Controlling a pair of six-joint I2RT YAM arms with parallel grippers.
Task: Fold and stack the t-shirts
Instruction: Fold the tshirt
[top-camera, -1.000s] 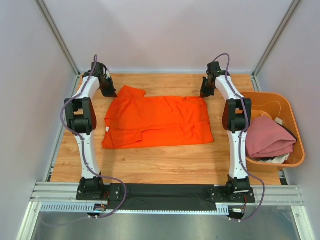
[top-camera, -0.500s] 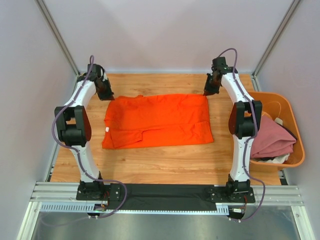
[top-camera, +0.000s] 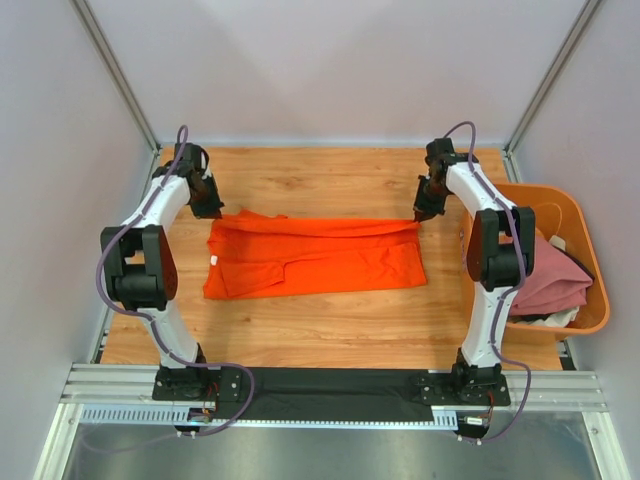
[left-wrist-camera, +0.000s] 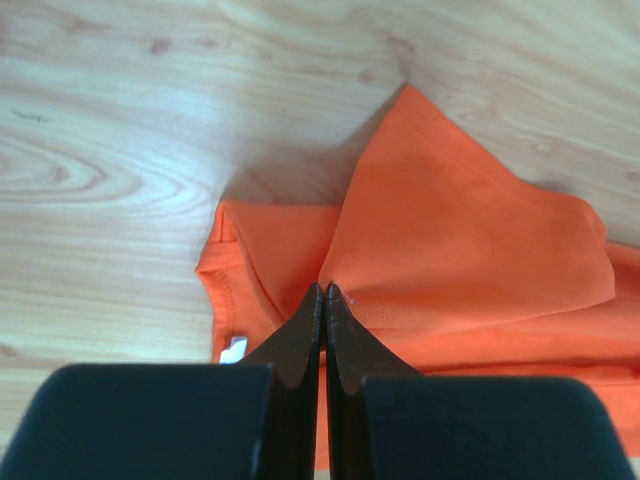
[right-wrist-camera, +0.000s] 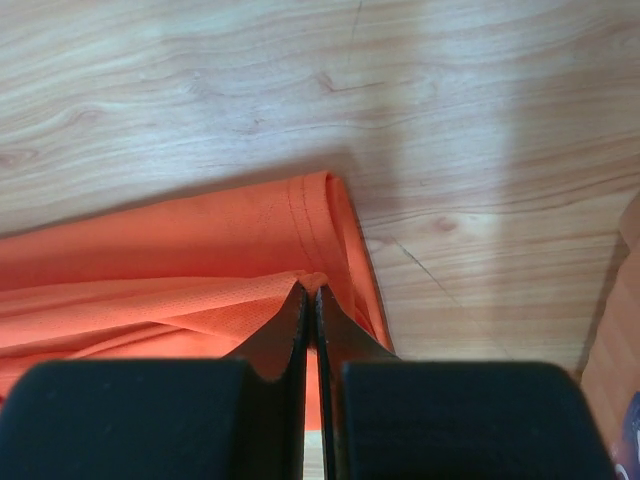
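Left arm: base at the near edge, runs up the left edge of the desk, elbow bent, wrist tipped down over the far left area. Right arm: mirrors it along the right edge.

Left tool: fingers pressed together, pinching a fold of the orange t-shirt near the collar end; a white label shows just beside the tips. Right tool: fingers closed tight on the shirt's hemmed corner.

Orange t-shirt lies mid-desk, long side running left to right. Its far edge is held by both tools and lies doubled toward the near side over the rest of the cloth.

Orange tub sits at the right edge. Inside: pink t-shirt, bunched; dark and white bits beneath it, too small to tell.
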